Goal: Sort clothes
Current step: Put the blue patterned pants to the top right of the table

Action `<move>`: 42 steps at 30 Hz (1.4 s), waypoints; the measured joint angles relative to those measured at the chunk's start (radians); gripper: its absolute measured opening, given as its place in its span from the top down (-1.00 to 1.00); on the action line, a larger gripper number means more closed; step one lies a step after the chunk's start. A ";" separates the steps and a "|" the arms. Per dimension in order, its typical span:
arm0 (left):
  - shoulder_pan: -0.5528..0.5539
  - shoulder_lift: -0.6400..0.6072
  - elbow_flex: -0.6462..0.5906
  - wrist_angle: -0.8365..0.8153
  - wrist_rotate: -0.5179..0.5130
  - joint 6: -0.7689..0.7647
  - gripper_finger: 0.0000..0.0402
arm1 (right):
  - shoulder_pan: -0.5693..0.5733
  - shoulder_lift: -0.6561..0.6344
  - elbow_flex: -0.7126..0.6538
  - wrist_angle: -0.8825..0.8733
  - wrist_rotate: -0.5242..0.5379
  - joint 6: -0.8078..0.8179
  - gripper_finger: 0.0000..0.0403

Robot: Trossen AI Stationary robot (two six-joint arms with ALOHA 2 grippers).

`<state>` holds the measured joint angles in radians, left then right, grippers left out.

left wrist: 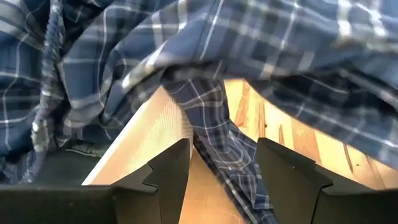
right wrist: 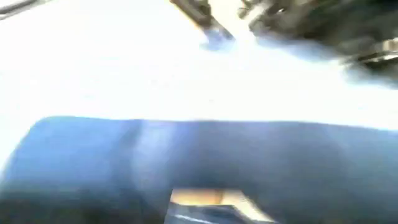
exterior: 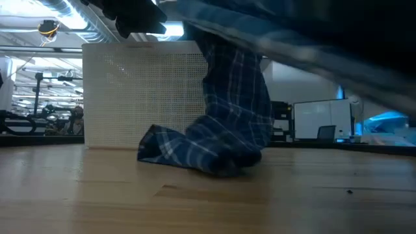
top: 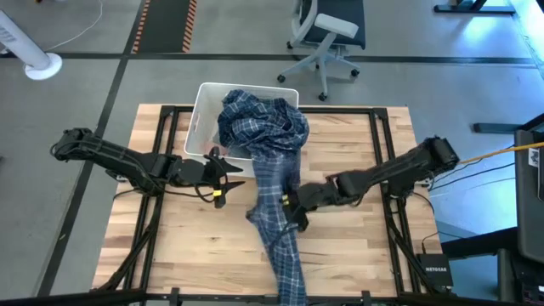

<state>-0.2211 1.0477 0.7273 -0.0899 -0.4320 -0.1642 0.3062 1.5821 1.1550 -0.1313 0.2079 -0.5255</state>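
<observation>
One plaid shirt [top: 276,161] spills from the white bin [top: 204,115] and trails down the desk [top: 357,246], its long axis running bin-to-front-edge. Right end effector [top: 293,204] touches its middle, fingers seemingly spread. Left end effector [top: 223,174] waits open just beside it.

A large blue-and-white plaid fabric shirt [top: 263,127] lies bunched up, spilling down in one long crumpled strip between the left claw [top: 228,177] and the right claw [top: 293,208], its tail past both claws.
</observation>
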 joint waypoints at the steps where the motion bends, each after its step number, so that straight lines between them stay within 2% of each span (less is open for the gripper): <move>1: 0.000 0.000 0.000 -0.001 0.000 0.000 0.09 | -0.003 -0.013 0.054 -0.064 0.024 -0.018 -0.21; 6: 0.000 0.000 0.000 -0.004 0.000 0.000 0.09 | -0.059 -0.043 0.315 -0.261 0.099 -0.138 -0.21; 11: 0.000 0.000 0.000 -0.005 0.000 0.000 0.09 | -0.169 -0.043 0.517 -0.279 0.113 -0.270 -0.21; 17: 0.000 0.000 0.000 -0.005 0.000 0.000 0.09 | -0.380 -0.042 0.675 -0.251 0.150 -0.398 -0.21; 21: 0.000 0.000 0.000 -0.004 0.000 0.009 0.09 | -0.536 -0.043 0.691 -0.163 0.080 -0.380 -0.21; 25: 0.000 0.000 0.000 -0.005 0.000 0.010 0.09 | -0.656 -0.014 0.666 -0.183 -0.043 -0.298 -0.21; 28: 0.000 0.000 0.000 -0.007 0.000 0.013 0.09 | -0.697 0.031 0.629 -0.238 -0.119 -0.237 -0.21; 33: 0.000 0.000 0.000 -0.007 0.000 0.015 0.09 | -0.684 0.116 0.548 -0.306 -0.200 -0.230 -0.21; 38: 0.000 0.000 0.000 0.000 0.000 0.018 0.09 | -0.648 0.168 0.524 -0.407 -0.193 -0.248 -0.21; 42: 0.000 0.000 0.000 0.000 0.000 0.016 0.09 | -0.601 0.143 0.566 -0.572 -0.067 -0.272 -0.21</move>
<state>-0.2211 1.0477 0.7273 -0.0901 -0.4320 -0.1478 -0.2948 1.7246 1.7215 -0.7035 0.1406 -0.7978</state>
